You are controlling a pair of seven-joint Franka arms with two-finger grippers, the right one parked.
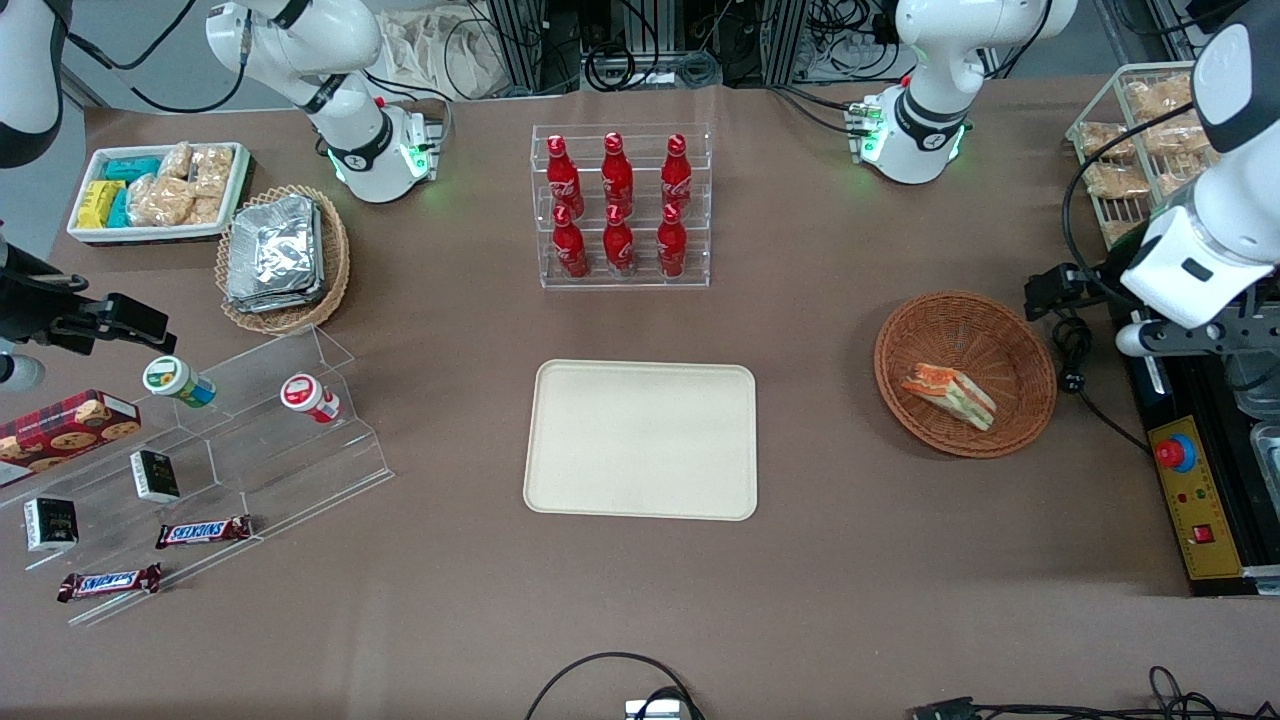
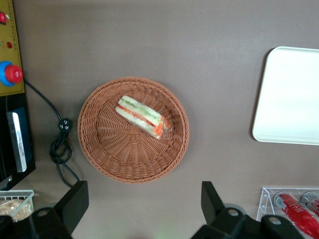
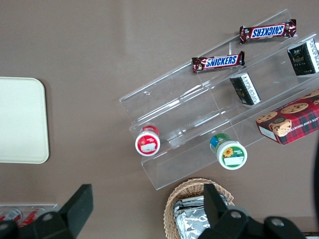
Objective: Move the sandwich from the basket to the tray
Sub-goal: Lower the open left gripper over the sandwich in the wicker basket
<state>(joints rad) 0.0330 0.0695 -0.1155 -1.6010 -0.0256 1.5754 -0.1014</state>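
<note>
Front view, as we log it: sandwich (image 1: 950,396) lying in the basket (image 1: 1010,340), well apart from the tray (image 1: 641,438). Gripper (image 2: 144,201), fingers spread wide and holding nothing, hangs above the basket.

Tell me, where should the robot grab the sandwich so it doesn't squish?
Probably from above, across the sandwich's two long bread faces near its middle. It lies on its side in the basket, clear of the rim. The open end effector hangs high above the basket.
</note>
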